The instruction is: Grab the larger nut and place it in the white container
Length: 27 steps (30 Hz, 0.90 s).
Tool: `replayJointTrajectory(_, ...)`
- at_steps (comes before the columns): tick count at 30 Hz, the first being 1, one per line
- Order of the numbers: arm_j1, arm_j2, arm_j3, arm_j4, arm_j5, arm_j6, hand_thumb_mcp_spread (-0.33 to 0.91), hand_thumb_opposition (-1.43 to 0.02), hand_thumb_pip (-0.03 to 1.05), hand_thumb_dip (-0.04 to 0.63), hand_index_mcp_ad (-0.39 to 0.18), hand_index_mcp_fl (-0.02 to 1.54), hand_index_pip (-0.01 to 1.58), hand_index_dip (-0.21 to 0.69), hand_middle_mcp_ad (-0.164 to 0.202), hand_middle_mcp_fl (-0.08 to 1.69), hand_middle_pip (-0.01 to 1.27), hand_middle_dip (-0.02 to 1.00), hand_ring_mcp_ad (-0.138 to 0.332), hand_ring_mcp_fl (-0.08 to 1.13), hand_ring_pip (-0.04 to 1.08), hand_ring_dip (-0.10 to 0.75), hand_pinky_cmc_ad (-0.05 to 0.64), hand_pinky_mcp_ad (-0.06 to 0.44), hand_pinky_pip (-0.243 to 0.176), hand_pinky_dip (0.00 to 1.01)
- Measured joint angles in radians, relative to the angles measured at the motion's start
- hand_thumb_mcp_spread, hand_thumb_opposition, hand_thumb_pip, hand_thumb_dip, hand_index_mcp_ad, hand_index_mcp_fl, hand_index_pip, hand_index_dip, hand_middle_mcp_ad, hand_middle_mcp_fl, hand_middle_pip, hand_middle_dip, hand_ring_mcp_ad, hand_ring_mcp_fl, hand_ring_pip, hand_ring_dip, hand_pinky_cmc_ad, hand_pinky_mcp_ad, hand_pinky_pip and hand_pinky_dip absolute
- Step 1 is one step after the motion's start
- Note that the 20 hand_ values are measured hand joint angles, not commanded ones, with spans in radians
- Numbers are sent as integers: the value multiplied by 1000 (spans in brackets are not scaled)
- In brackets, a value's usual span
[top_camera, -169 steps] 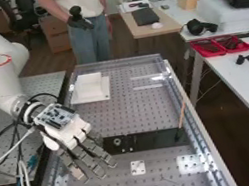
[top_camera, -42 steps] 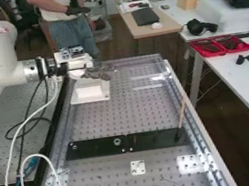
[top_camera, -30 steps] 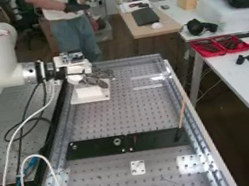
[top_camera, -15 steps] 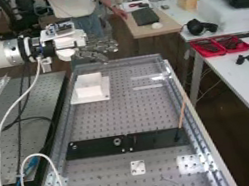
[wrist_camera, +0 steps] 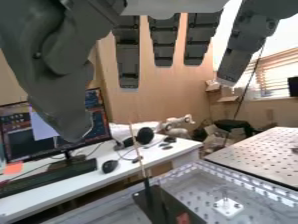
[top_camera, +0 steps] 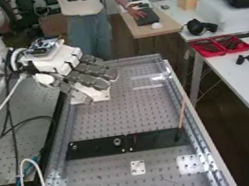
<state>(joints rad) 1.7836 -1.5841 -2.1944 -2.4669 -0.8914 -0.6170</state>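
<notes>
Raised and nearer than before, my wide-open, empty hand (top_camera: pixel 56 62) could knock the far-left white container (top_camera: pixel 100 95) if swung low.

On the counter (top_camera: pixel 105 119) lies one flat black bar (top_camera: pixel 155 139), bearing one smaller nut (top_camera: pixel 74 147) and one bearing (top_camera: pixel 117 141). At the bar's end, one thin stick (top_camera: pixel 182 115); near the bar, one small white plate (top_camera: pixel 138 168); beyond it, one white container (top_camera: pixel 99 94); well apart from it, two red trays (top_camera: pixel 205 54), one wooden block (top_camera: pixel 188 3).
</notes>
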Motion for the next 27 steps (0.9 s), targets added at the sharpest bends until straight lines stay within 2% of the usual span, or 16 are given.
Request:
replayJointTrajectory(5, -24, -5, 26, -27, 14, -29, 211, -822, 733, 251, -66, 23, 789, -33, 93, 2, 127, 190, 134, 3, 134, 89, 344, 288, -89, 616)
replayJointTrajectory(9, -43, -10, 50, -38, -10, -55, 211, -822, 733, 251, -66, 19, 775, -33, 89, 2, 127, 190, 134, 3, 134, 89, 344, 288, -89, 616)
replayJointTrajectory(27, -84, -19, 110, -120, -126, -70, 211, -822, 733, 251, -66, 21, 740, -33, 93, 2, 127, 190, 134, 3, 134, 89, 344, 288, -89, 614)
